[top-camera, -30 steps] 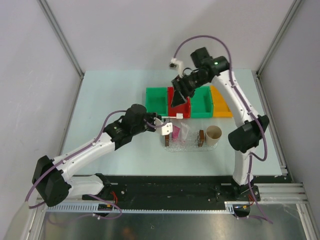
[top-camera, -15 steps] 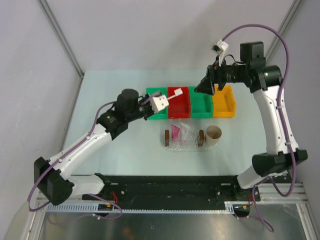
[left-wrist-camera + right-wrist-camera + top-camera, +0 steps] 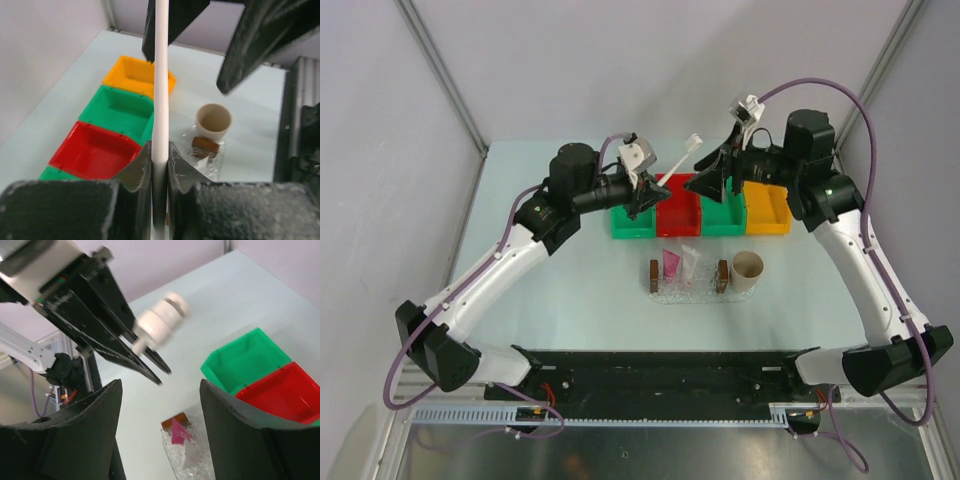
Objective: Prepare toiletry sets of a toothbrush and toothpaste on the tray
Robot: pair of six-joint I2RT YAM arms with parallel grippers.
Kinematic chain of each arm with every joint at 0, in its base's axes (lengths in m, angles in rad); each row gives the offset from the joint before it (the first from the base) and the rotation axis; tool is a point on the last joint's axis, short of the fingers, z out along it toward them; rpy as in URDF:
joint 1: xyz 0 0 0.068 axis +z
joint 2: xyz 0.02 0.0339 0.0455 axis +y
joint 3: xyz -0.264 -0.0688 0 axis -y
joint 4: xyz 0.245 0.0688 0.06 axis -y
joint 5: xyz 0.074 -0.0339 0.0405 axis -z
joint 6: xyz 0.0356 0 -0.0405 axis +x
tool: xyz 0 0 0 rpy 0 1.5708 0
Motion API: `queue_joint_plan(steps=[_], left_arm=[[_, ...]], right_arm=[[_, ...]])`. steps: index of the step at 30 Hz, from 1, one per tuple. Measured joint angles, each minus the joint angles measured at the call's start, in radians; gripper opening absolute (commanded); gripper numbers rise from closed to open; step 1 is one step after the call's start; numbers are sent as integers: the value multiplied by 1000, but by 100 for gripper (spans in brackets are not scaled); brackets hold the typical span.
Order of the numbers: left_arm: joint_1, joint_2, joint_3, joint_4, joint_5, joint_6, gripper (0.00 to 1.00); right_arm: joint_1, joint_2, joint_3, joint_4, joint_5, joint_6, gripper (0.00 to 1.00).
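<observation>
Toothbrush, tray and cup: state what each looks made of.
The toothbrush looks like smooth white plastic, going by its even, slightly glossy shaft. The tray is probably clear plastic: see-through, with a bumpy, glinting surface. Its brown handles could be wood but are too small to tell. The cup is matte beige, paper or plastic.

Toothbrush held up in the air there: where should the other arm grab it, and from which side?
The toothbrush is clamped at one end by the left gripper, so grip the bare shaft beyond it. It is thin, straight and points toward the open right gripper, which could come in from that free end, a finger on each side.
</observation>
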Motion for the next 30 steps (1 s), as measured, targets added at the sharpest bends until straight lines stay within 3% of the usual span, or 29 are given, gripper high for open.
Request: queue_joint_plan(steps=[10,15,20,26,29,30], left_arm=[[1,48,18,64,129,-193,0],[1,48,12,123,153,-261,0],[1,48,-21,183,169,-326,0],[1,48,-40,224,175,-354,0],[1,48,-46,229,174,-352,9],[1,48,-48,229,174,-351,20]], right_arm=[[58,-10,-20,194,3,122,59],[58,-10,-20,226,16,142,43],[58,-10,-23,258,18,164,35],[58,-10,-38,286,15,191,17],[58,-10,-48,306,6,209,8],[58,-10,-50,307,5,209,5]])
